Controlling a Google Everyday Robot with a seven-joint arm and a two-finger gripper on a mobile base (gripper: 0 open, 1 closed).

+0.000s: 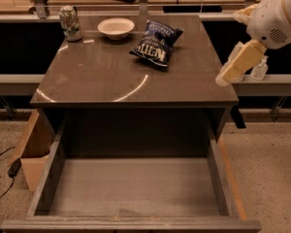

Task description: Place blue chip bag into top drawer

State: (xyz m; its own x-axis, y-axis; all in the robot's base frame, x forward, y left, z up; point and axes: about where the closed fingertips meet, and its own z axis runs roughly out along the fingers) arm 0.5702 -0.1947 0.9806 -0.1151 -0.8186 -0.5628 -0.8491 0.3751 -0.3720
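At the back left of the cabinet top (111, 76) stands a drink can (70, 23), its label unreadable, with a white bowl (116, 27) beside it. Right of the bowl lies the blue chip bag (156, 43), white block letters apparently reading "KETTLE". It is likely light, crinkly, puffed and slippery, so pinch a crimped end seam. The top drawer (136, 186) stands open below. The gripper (225, 76) hangs off the cabinet's right edge, fully open.

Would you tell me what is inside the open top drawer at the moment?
The top drawer shows only a bare floor; its rear, under the countertop, is in shadow and partly hidden. The blue chip bag lies on the countertop, and the gripper hovers beside its right edge.
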